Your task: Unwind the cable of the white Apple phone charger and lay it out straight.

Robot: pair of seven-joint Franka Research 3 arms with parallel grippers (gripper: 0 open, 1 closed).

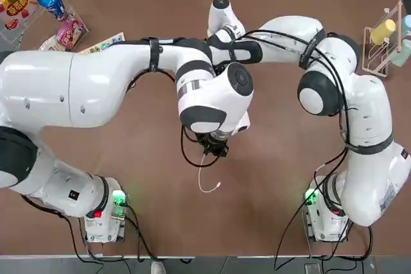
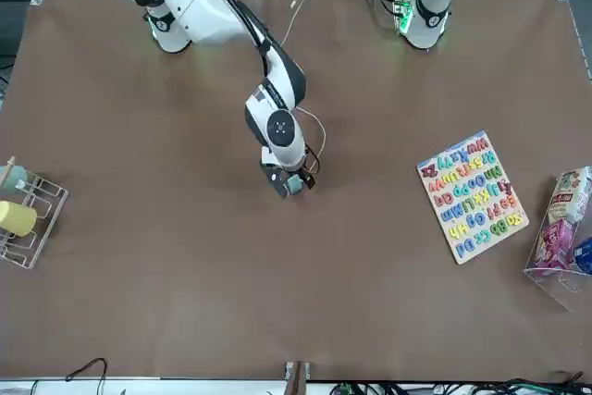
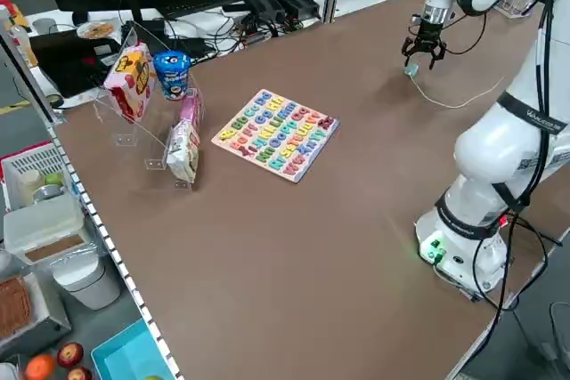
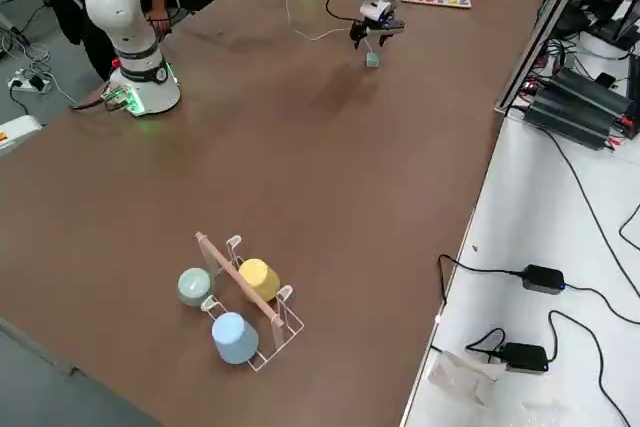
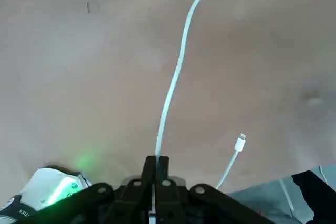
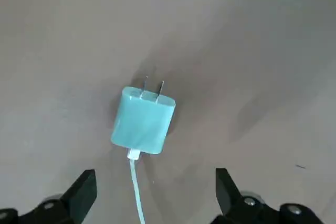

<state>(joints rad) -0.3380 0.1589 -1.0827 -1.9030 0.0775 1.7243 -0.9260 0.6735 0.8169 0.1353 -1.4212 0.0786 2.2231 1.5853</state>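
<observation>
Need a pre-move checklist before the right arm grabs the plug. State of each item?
1. Left gripper shut on cable: ok, gripped near its connector end.
2. Right gripper open: ok, above the table beside the charger.
3. Charger between right fingers: not ok, lies beyond their tips.
4. Connector free of both grippers: ok.
5. Cable straight: not ok, curves between charger and left gripper.
6. Connector touching table: cannot tell.
</observation>
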